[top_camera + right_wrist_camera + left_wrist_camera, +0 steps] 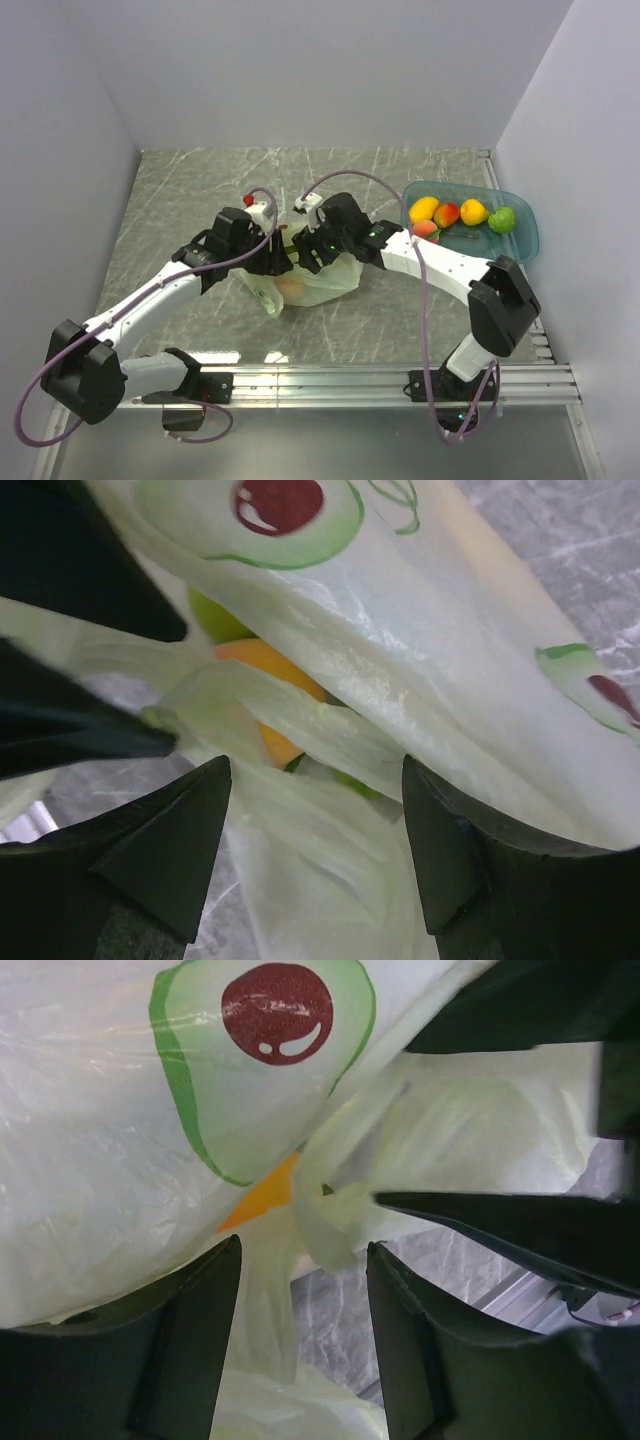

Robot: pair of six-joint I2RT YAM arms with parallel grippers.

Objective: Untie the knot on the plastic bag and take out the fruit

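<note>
The plastic bag (310, 280) sits on the surface (200, 180), its knot (322, 1222) tied, with fruit (262, 658) showing through the film. The left hand (303, 1250) and right hand (315, 765) straddle the knot's strands, fingers apart, clamping nothing. Untying looks to be the step in hand. Next, one hand must pinch a loop and pull. A tray (520, 240) lies beyond, right of the bag.

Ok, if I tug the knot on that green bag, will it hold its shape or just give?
Probably floppy: the plastic bag is thin, crinkled film sagging in folds. The knot looks a soft twisted bunch, so it may stretch or slip. The fruit showing through likely anchors the bag.
</note>
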